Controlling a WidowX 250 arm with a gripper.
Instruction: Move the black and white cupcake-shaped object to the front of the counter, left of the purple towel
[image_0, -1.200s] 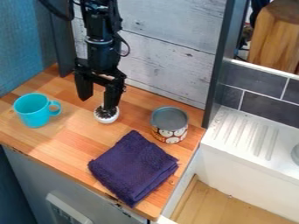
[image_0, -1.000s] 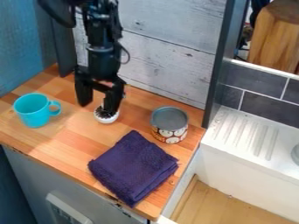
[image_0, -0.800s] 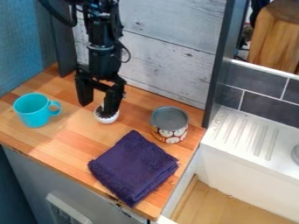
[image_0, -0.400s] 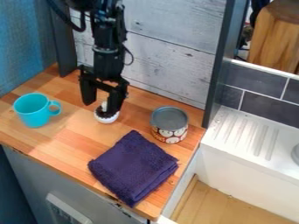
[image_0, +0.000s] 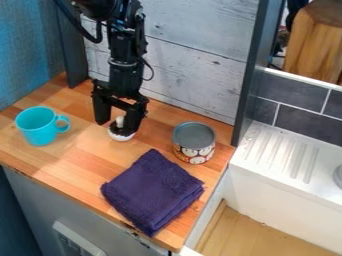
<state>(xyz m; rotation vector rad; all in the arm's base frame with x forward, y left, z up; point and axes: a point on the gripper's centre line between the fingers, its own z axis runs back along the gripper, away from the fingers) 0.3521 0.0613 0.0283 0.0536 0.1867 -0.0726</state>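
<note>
We find a small white round item (image_0: 121, 137) with a dark upper part, resting on the wooden counter (image_0: 73, 160) toward its rear edge. The pincer (image_0: 115, 128) hangs directly over it and stands wide, with a visible gap between its two sides; we record nothing held. One side of it overlaps the white item from our angle, and we cannot tell whether the two touch. A turquoise mug (image_0: 39, 127) stands upright at the left of the view, its handle turned toward the pincer. To the right of the white item, we note a can (image_0: 194, 143) with a grey top and a patterned side, also upright. A folded dark purple cloth (image_0: 153, 191) lies flat in front, just beside the can. Behind the counter we observe pale wooden boards (image_0: 194, 55); to the right, beyond a dark upright post (image_0: 255, 70), a white ribbed draining surface (image_0: 284, 152) below dark tiles (image_0: 297, 120).
</note>
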